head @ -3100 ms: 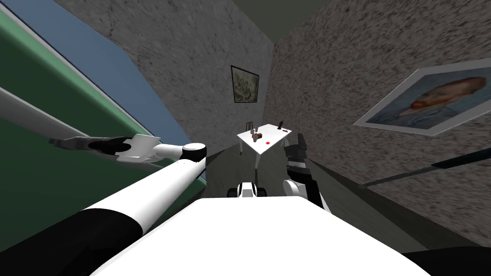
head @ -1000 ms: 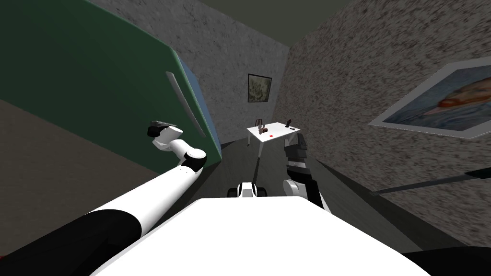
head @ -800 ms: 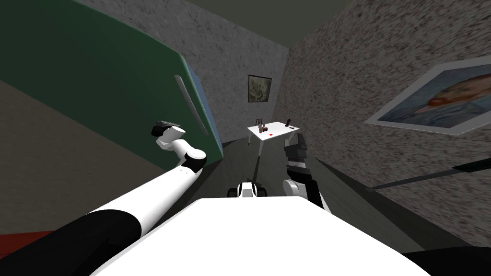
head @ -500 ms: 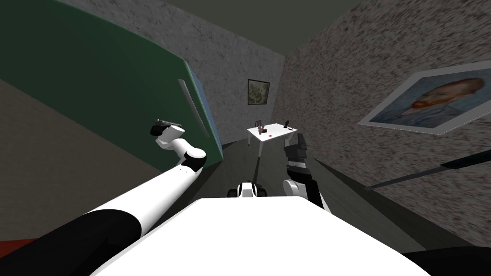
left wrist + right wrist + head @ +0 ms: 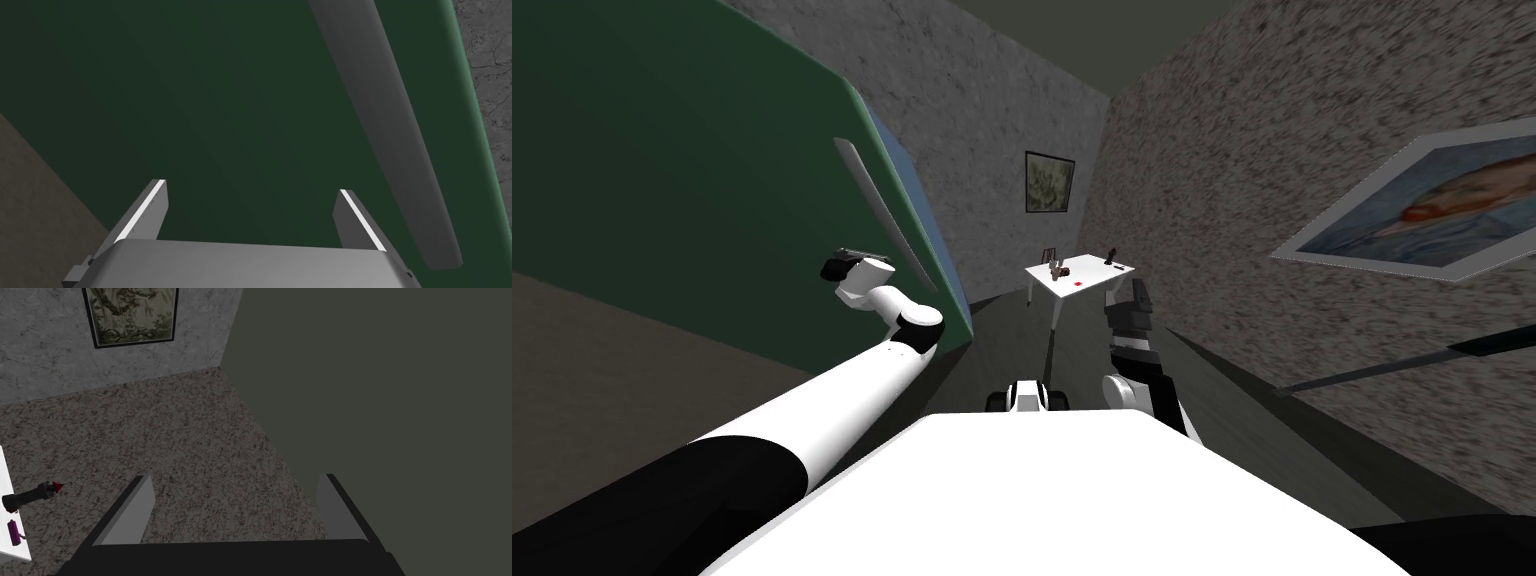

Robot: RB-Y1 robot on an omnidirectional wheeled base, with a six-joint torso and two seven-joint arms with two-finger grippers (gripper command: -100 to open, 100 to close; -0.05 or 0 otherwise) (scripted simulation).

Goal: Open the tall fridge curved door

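The dark green fridge door [image 5: 692, 150] stands on your left, its long grey handle [image 5: 880, 212] slanting near its far edge. Your left gripper [image 5: 250, 186] faces the door panel, fingers spread, with the handle just beside one finger. Your right gripper [image 5: 234, 476], also spread, is well away from a white table [image 5: 1077, 275].

The robot's left arm is reaching out to the dark green fridge door [image 5: 692, 150], and the left gripper [image 5: 852, 252] is hovering close to the door's face, just beside the lower stretch of the long grey handle [image 5: 877, 215]. The right gripper [image 5: 1138, 290] is held out in front, far from a white table [image 5: 1092, 268] that is carrying a few small dark things. Framed pictures [image 5: 1049, 182] are hanging on the speckled walls.
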